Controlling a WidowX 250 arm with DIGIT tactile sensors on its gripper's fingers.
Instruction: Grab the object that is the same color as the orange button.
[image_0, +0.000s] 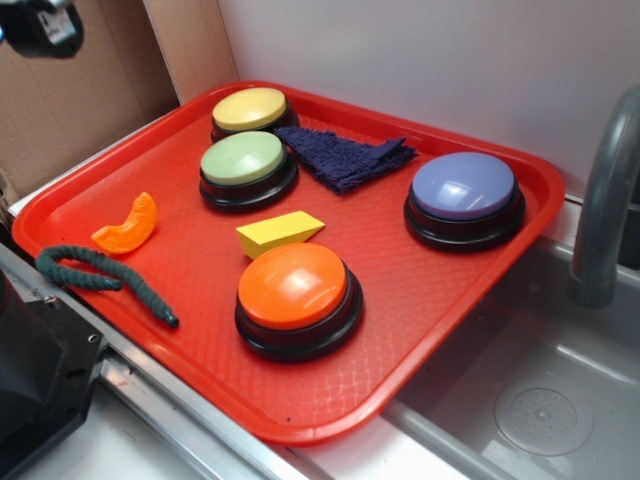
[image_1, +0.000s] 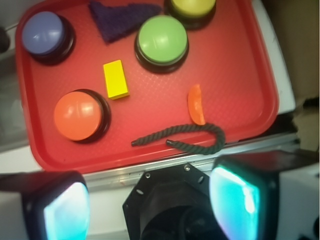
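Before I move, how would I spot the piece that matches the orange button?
Start at the red tray. Go to its corner with the dark green rope. Just beside the rope lies the small orange crescent, glossy, curved like a fruit segment, far smaller than any button.

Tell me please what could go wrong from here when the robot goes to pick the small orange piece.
1. The dark green rope lies right beside the orange crescent, so the open jaws might catch it.
2. The crescent is small, glossy and lies flat on the red tray; it may slip out.
3. The yellow wedge and the orange button are nearby and could be taken by mistake.
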